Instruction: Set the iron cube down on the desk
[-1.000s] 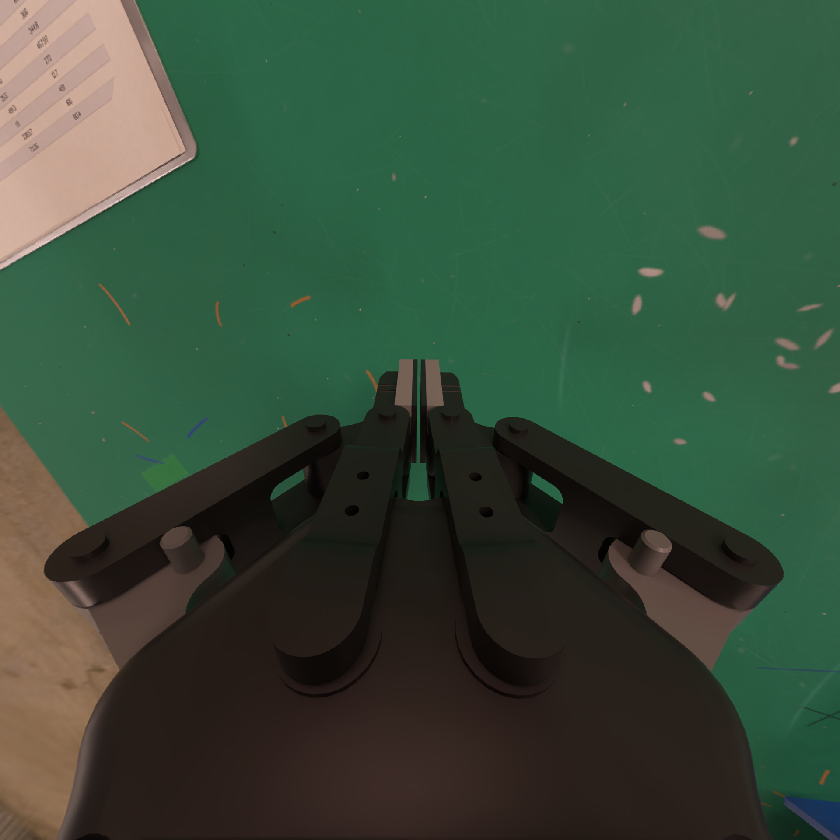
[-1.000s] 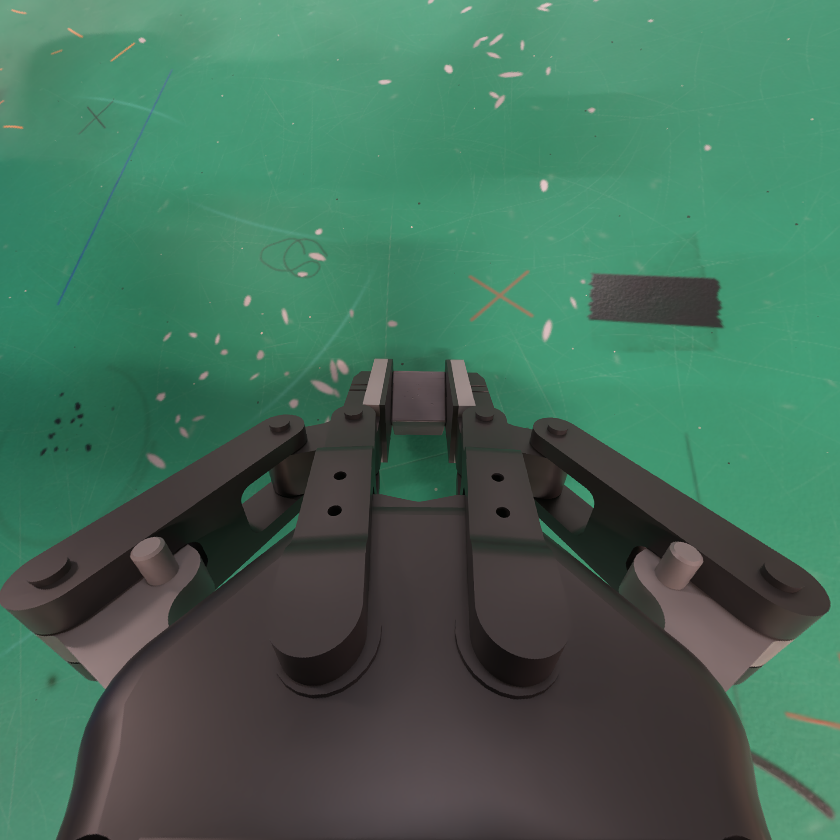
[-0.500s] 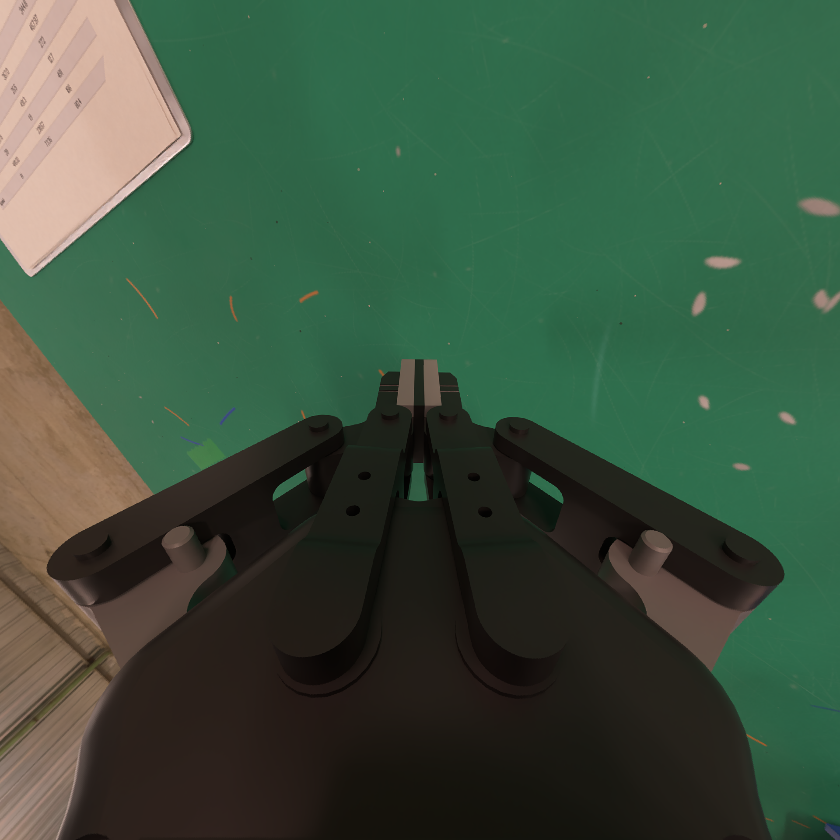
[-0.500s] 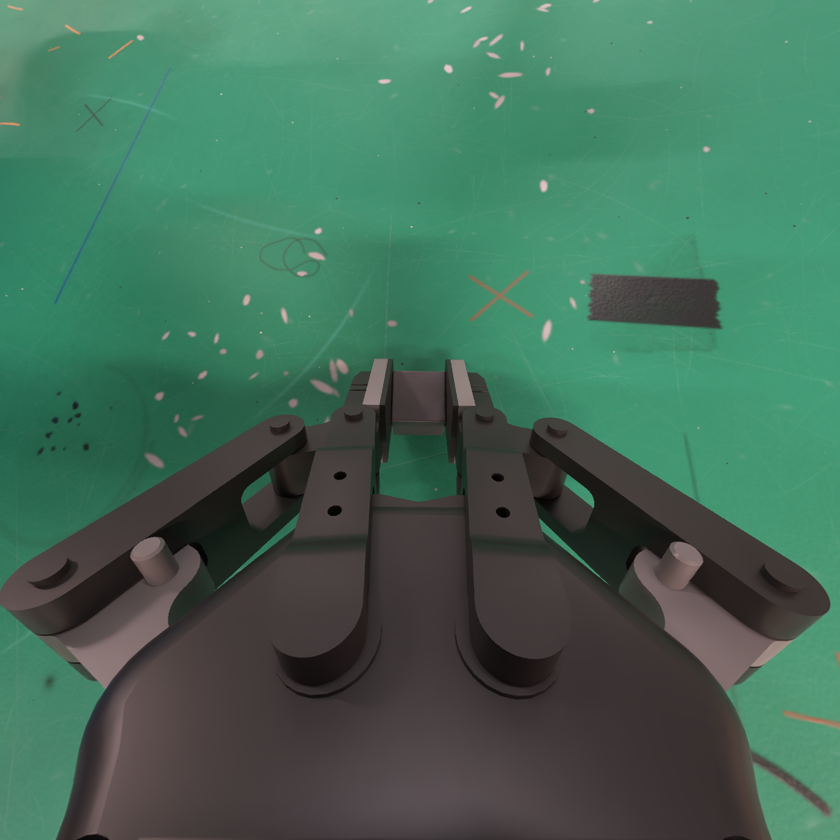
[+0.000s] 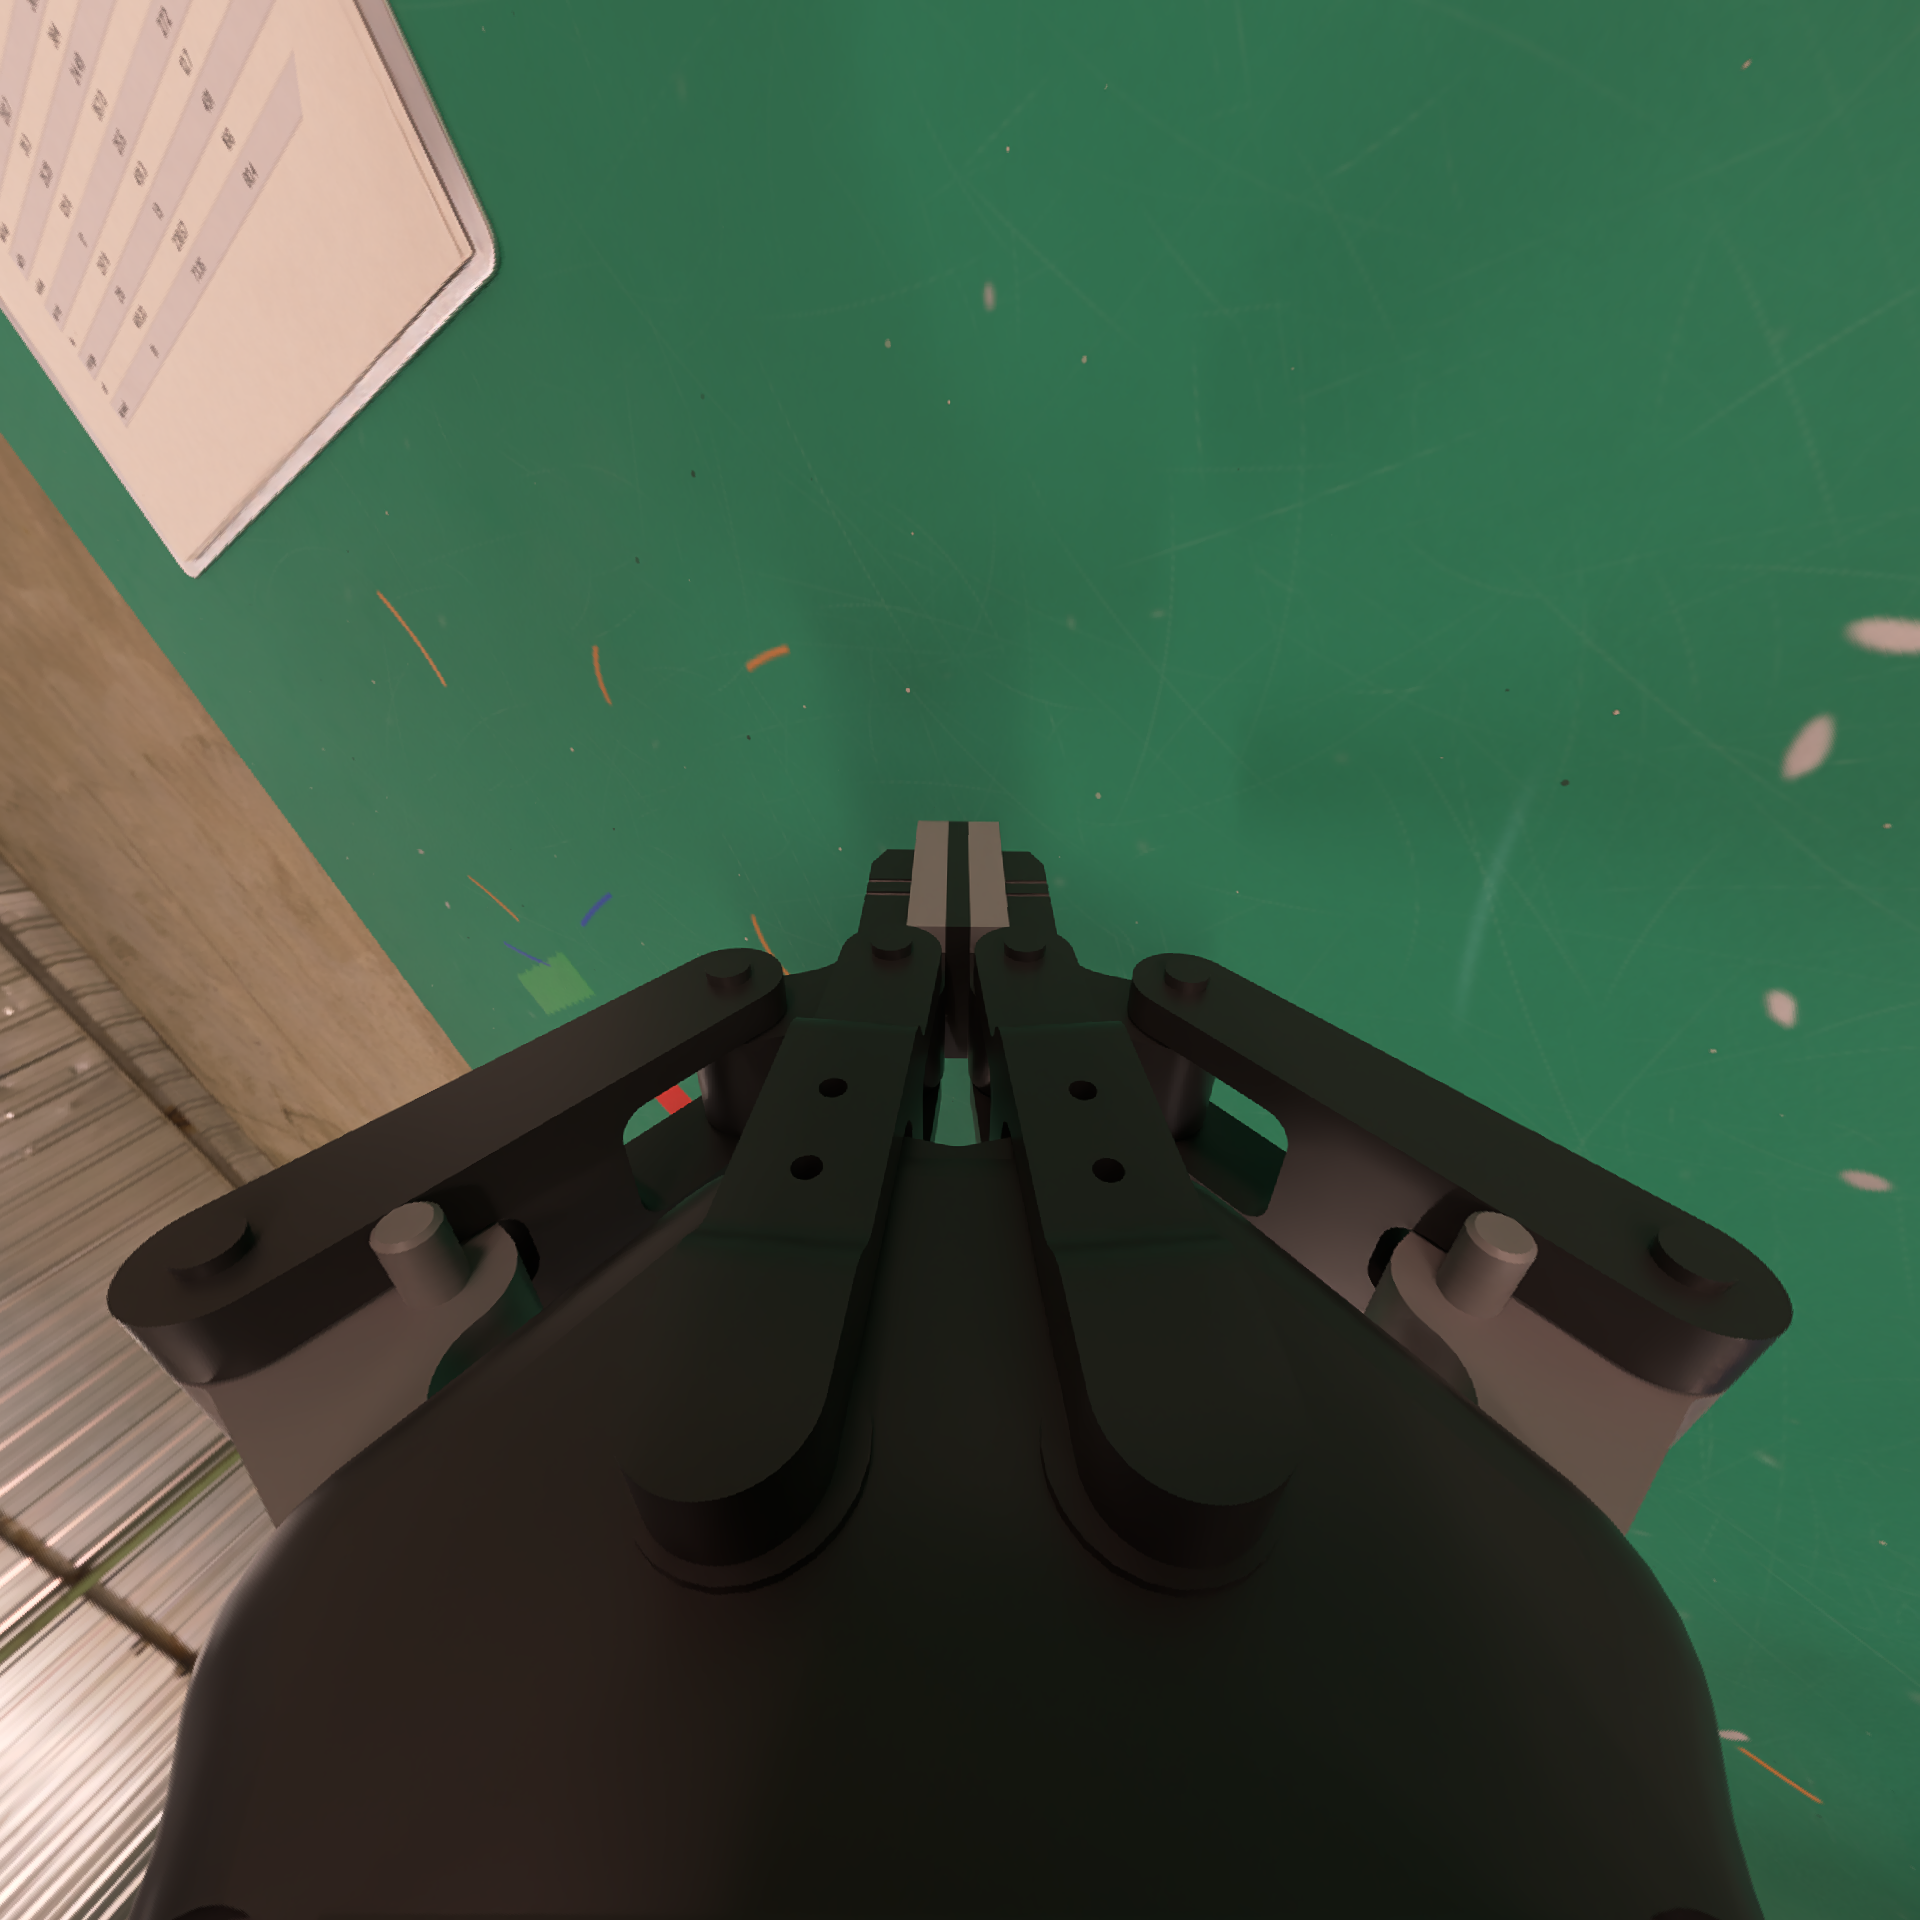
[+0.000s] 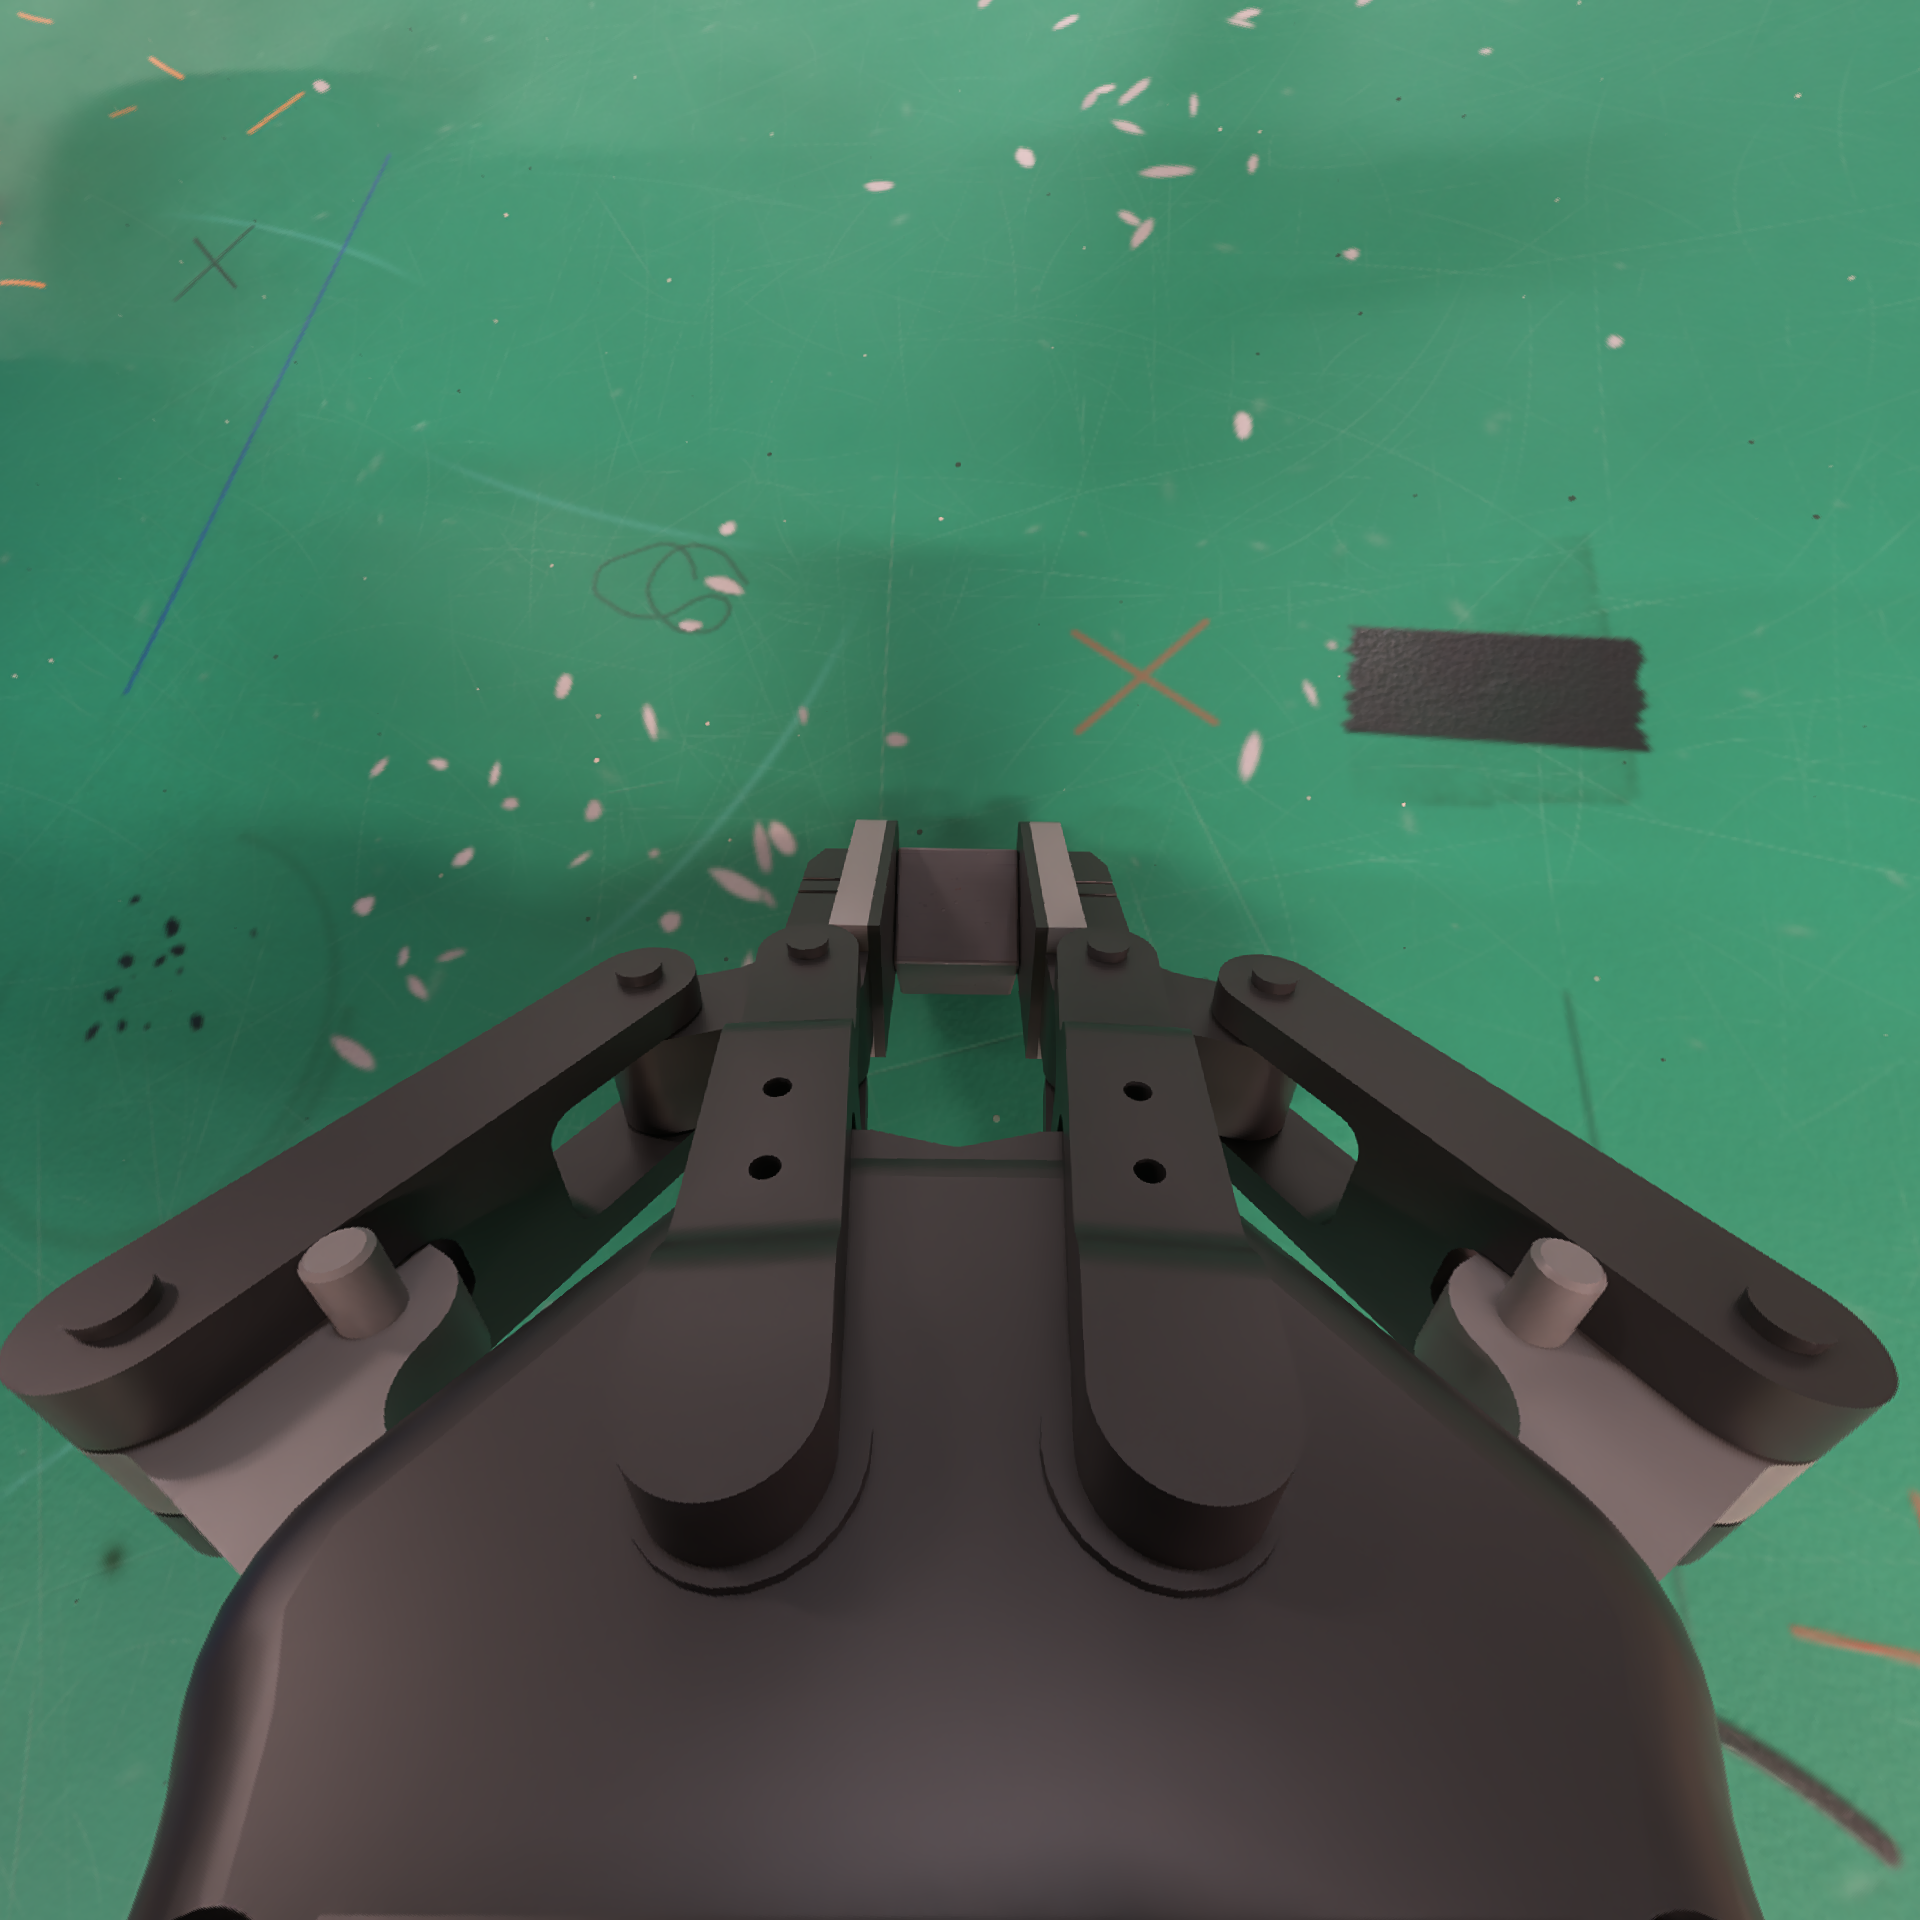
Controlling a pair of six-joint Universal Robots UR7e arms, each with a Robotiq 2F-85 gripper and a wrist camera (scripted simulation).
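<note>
In the right wrist view my right gripper (image 6: 957,873) is shut on a small dark grey iron cube (image 6: 956,909), held between the two pads close above the green desk mat (image 6: 935,436). A shadow lies on the mat just beyond the fingertips. In the left wrist view my left gripper (image 5: 958,871) is shut and empty, its pads pressed together above the green mat (image 5: 1299,436). The cube does not show in the left wrist view.
A clipboard with a printed sheet (image 5: 197,239) lies at the upper left of the left wrist view. The desk's wooden edge (image 5: 187,894) and a ribbed floor (image 5: 73,1403) show at left. A black tape strip (image 6: 1494,688), an orange cross mark (image 6: 1143,677) and pale flecks mark the mat.
The left gripper has swung left, so more of the desk edge and the floor show and the clipboard sits a little higher. The right gripper has barely moved and still holds the cube.
</note>
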